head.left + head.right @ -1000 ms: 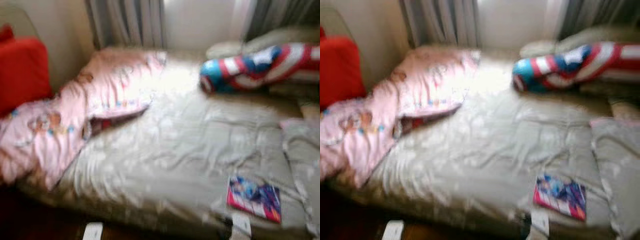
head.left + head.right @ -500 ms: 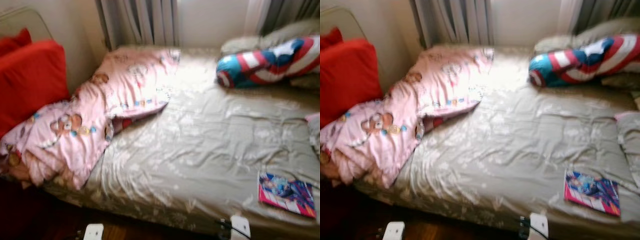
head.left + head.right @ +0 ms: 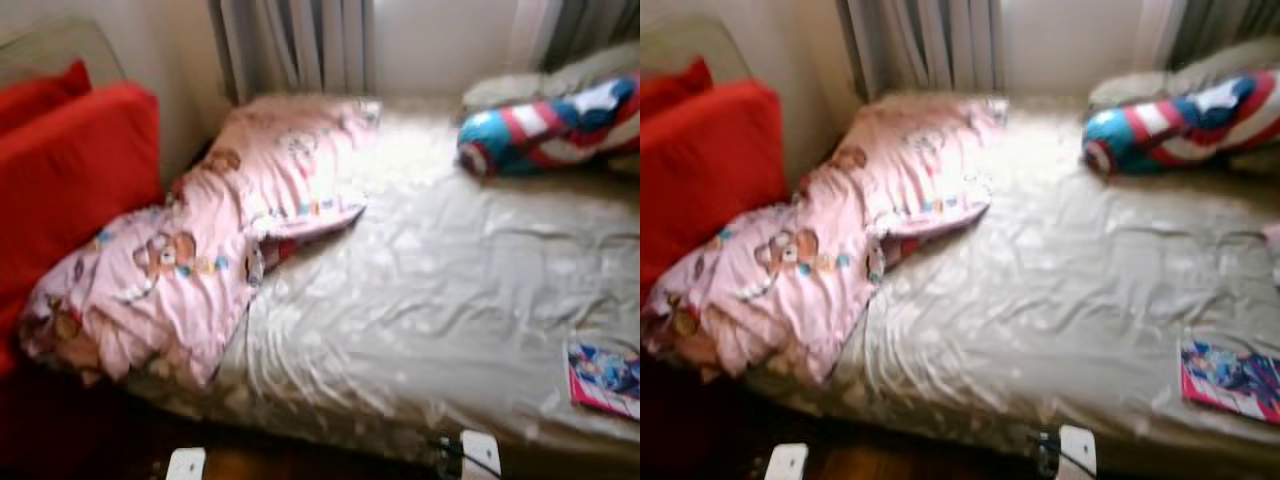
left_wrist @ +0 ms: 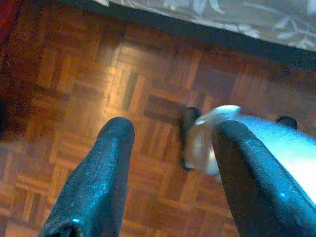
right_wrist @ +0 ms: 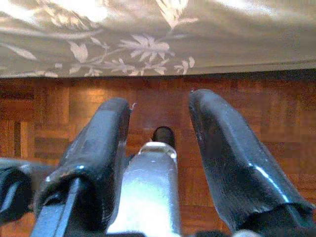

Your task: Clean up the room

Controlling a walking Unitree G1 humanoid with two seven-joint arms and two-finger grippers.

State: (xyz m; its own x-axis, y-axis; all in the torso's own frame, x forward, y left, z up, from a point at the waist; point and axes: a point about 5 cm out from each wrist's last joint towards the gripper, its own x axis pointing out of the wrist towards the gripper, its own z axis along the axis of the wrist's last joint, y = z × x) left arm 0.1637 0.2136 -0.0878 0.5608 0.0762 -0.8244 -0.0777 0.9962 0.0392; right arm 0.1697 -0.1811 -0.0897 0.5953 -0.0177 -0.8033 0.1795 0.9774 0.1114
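Observation:
A bed point(image 3: 440, 290) with a beige patterned sheet lies before me. A crumpled pink quilt with cartoon bears point(image 3: 200, 250) is heaped on its left side. A red, white and blue bolster point(image 3: 545, 125) lies at the far right by a beige pillow point(image 3: 520, 88). A pink and blue book point(image 3: 605, 378) rests near the bed's front right edge. My left gripper point(image 4: 170, 143) hangs open over the parquet floor. My right gripper point(image 5: 160, 123) hangs open too, close to the bed's hanging sheet point(image 5: 148, 39).
Red cushions point(image 3: 70, 190) stand at the left against the wall. Grey curtains point(image 3: 300, 45) hang behind the bed. Wooden parquet floor point(image 4: 74, 74) runs along the bed's front edge. My two white arms point(image 3: 185, 463) show at the bottom.
The whole picture has shifted to the right, so the camera has turned left: more of the red cushions shows, and the book has slid to the right edge.

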